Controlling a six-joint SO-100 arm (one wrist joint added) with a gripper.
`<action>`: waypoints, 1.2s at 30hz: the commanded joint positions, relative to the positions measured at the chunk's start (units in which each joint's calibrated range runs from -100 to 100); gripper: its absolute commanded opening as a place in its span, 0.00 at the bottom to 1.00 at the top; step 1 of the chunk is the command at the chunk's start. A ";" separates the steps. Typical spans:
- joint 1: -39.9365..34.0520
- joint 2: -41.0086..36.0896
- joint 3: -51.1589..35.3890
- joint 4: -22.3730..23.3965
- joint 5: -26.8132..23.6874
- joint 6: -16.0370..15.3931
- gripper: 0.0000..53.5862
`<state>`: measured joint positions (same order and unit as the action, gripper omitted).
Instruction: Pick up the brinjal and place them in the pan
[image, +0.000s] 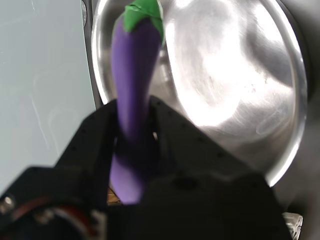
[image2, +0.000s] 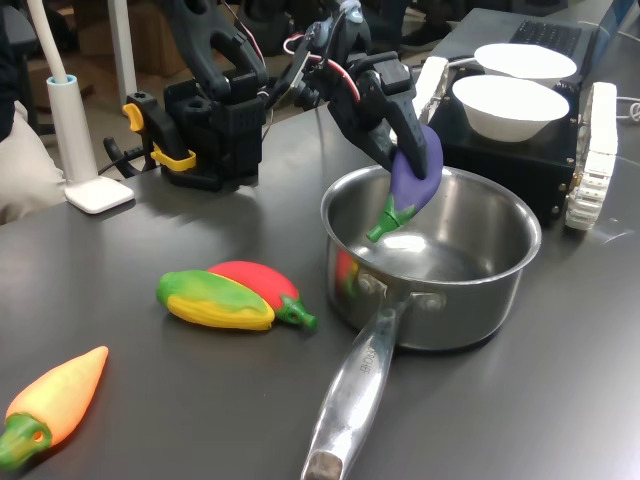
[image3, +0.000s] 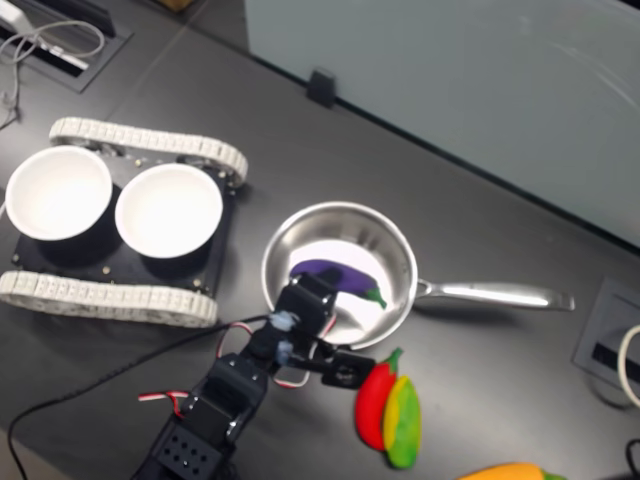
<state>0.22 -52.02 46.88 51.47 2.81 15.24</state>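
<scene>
Since the gripper's (image2: 408, 150) fingers (image: 172, 135) are pinching the brinjal (image2: 414, 175) and it hangs stem-down over the pan's (image2: 505, 275) open mouth, clear of the bottom, the pickup looks done and only the release into the pan seems left.

From where I stand, almost nothing here can be read: no lettering, label, brand, number or sign shows on anything in the wrist view or in either exterior view, except the lettering stamped on the pan's handle.

Dark grey table (image3: 480, 180) beside a pale wall (image3: 450, 80).
</scene>
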 joint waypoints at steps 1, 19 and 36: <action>0.35 -2.77 -0.67 -3.92 0.68 0.72 0.00; 2.76 -4.03 4.87 -4.26 1.86 0.98 0.15; 1.16 -4.88 4.60 -2.38 2.34 0.98 0.58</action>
<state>2.42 -53.79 53.39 50.11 5.10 15.24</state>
